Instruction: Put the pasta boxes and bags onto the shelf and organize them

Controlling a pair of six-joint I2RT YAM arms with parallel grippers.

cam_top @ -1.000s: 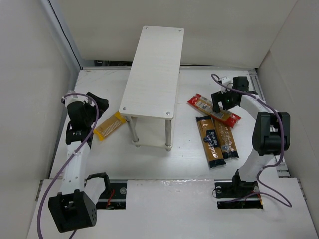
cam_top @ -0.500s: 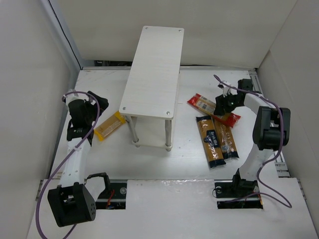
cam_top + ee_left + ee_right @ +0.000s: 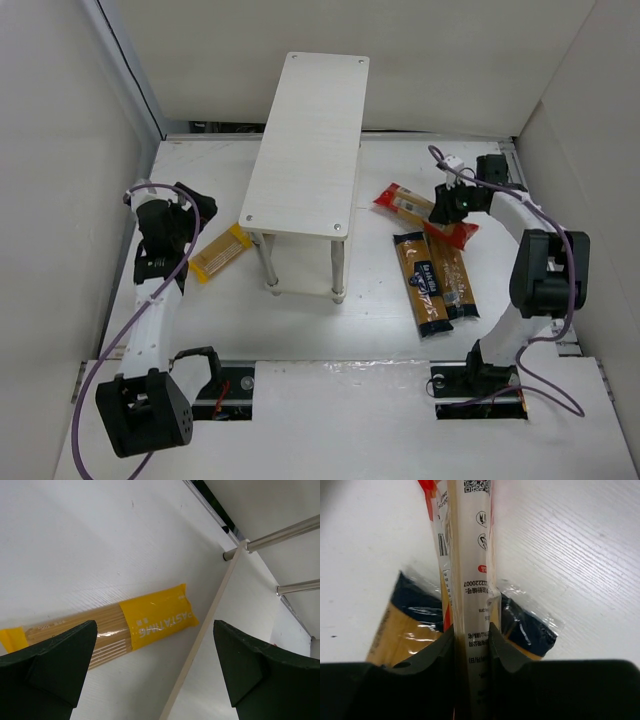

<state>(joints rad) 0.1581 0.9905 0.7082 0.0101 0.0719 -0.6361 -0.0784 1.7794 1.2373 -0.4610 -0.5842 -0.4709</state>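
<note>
The shelf (image 3: 310,140) stands mid-table, both tiers bare. My right gripper (image 3: 450,205) is shut on the red-and-white pasta pack (image 3: 405,205), which is turned on its edge; the jaws press both sides of the pack (image 3: 472,605). Just below it lie two amber-brown packs with dark blue labels (image 3: 425,285) (image 3: 455,280), whose blue ends show on either side of the held pack (image 3: 415,610) (image 3: 527,627). My left gripper (image 3: 180,225) hangs open (image 3: 155,675) over the table beside the small orange-yellow pack (image 3: 150,620) (image 3: 220,252), touching nothing.
The shelf's lower board edge (image 3: 210,625) and two metal legs (image 3: 280,532) run close to the yellow pack. White walls enclose the table on the left, back and right. A purple cable (image 3: 440,160) loops above the right wrist.
The right gripper has closed on the red-and-white pack and tipped it onto its edge. The left arm has shifted slightly and stayed open.
</note>
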